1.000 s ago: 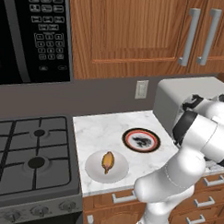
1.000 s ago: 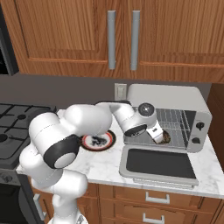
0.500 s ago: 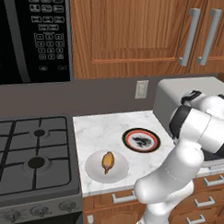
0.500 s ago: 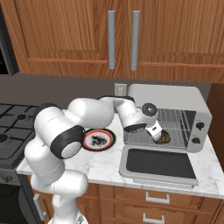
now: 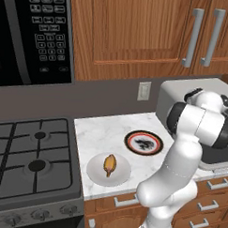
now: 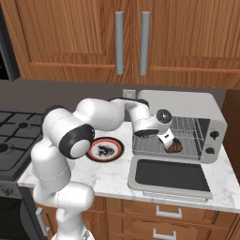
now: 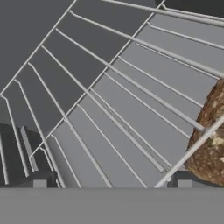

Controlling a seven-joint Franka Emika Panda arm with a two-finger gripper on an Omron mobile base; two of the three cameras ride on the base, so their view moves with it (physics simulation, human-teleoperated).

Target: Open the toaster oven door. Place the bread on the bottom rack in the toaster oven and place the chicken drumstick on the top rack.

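Observation:
The toaster oven (image 6: 187, 101) stands at the right of the counter with its door (image 6: 168, 174) folded down flat. Inside, the dark brown bread (image 6: 175, 147) lies on the bottom rack (image 6: 146, 145), under the top rack (image 6: 186, 125). My gripper (image 6: 165, 139) reaches into the oven just left of the bread, open and holding nothing. In the hand view the gripper (image 7: 111, 183) looks along the rack wires (image 7: 122, 100), with the bread (image 7: 211, 140) off to the right. The chicken drumstick (image 5: 110, 164) lies on a white plate (image 5: 95, 174) near the counter's front edge.
A red-rimmed plate (image 6: 105, 149) with a dark printed design sits left of the oven. A gas stove (image 5: 24, 159) adjoins the counter on the left, under a black microwave (image 5: 35, 32). Wooden cabinets (image 6: 131, 37) hang above.
My arm's upper links have shifted a little, while the hand stays inside the oven beside the bread. The jaws remain open and the bread has not moved.

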